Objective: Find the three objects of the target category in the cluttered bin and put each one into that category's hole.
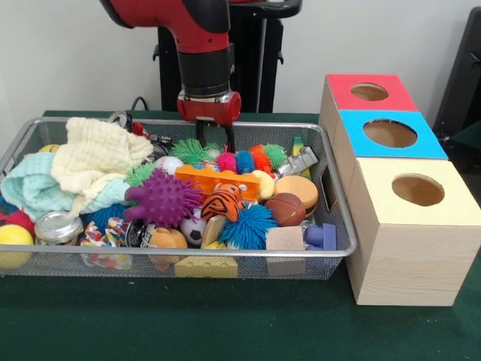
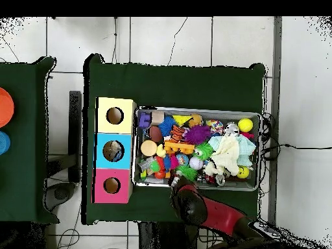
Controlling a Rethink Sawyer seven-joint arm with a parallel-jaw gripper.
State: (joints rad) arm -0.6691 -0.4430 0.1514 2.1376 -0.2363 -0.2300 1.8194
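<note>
A: Over the far rim of the wire bin [image 1: 323, 135], the hand [image 1: 212, 141] hangs on the red arm [image 1: 204, 45]. Two dark fingers point down with a visible gap and nothing between them: open, empty.

B: The target things?

A: The category is not stated, so I cannot name them. Directly below and just bin-inward of the hand lies a row of spiky balls: green [image 1: 189, 150], pink [image 1: 226, 160], blue [image 1: 245, 161], orange-red [image 1: 260, 157]. A large purple spiky ball [image 1: 163, 199] sits further toward the bin's near wall.

B: The holes?

A: Three boxes stand beside the bin's end wall: red-topped box [image 1: 368, 92], blue-topped box [image 1: 391, 134], cream-topped box [image 1: 418, 191]. In the overhead view the blue box's hole appears to hold something already; what, I cannot tell.

B: The governing relation?

A: In my judgement, the pink ball is nearest, almost straight beneath the fingers. A short descent would reach it; the balls are round, so no long axis matters. Crowding neighbours are the risk.
</note>
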